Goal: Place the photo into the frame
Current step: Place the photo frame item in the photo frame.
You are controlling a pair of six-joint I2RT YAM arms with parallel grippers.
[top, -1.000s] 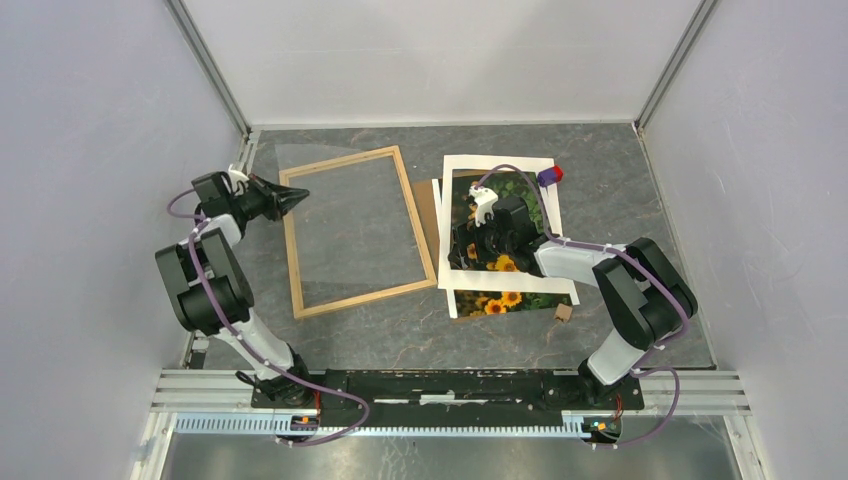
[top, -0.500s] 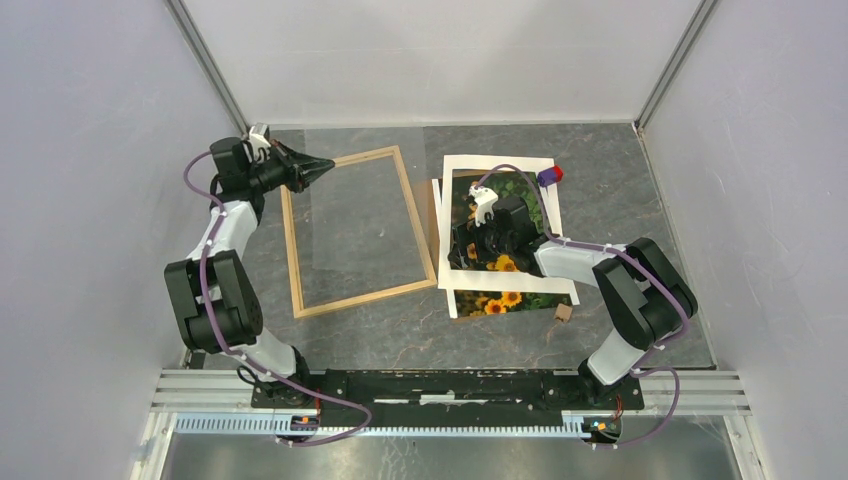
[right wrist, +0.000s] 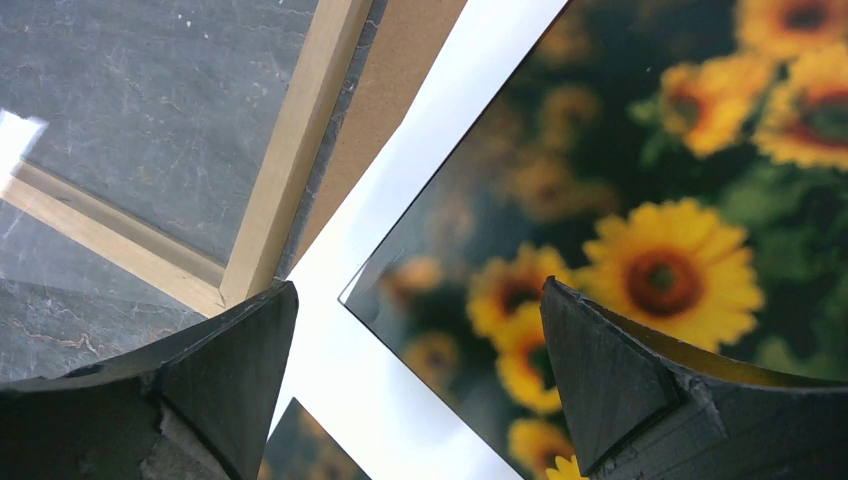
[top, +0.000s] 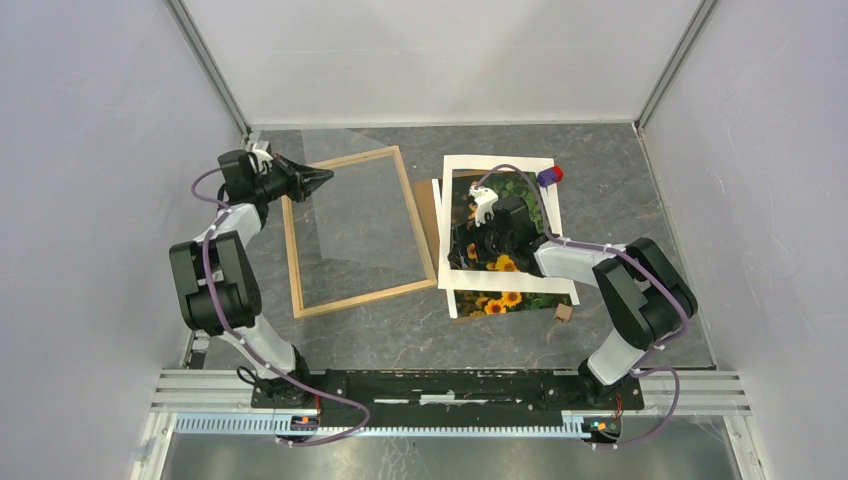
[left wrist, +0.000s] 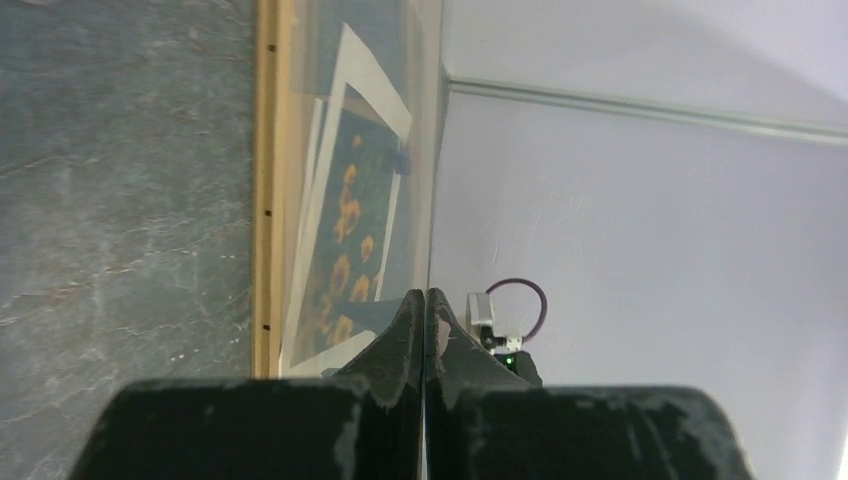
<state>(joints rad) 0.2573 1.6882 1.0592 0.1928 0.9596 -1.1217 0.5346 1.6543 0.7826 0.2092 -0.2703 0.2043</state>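
Clear pane (left wrist: 412,120) clamped in left pincer (left wrist: 424,296), seen at wrist; right pincer (right wrist: 415,290) apart above photo (right wrist: 620,200).

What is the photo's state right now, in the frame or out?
Out. The photo lies under the white mat, right of the frame; the frame's opening shows only tabletop.

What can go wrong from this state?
1. The left gripper pinches the pane by one edge, tilted above the frame. It may slip or swing into the wood.
2. The right gripper hangs open over the mat, which covers only part of the photo. Closing here may grab or crease the mat instead.
3. The board under the pile might get dragged along.
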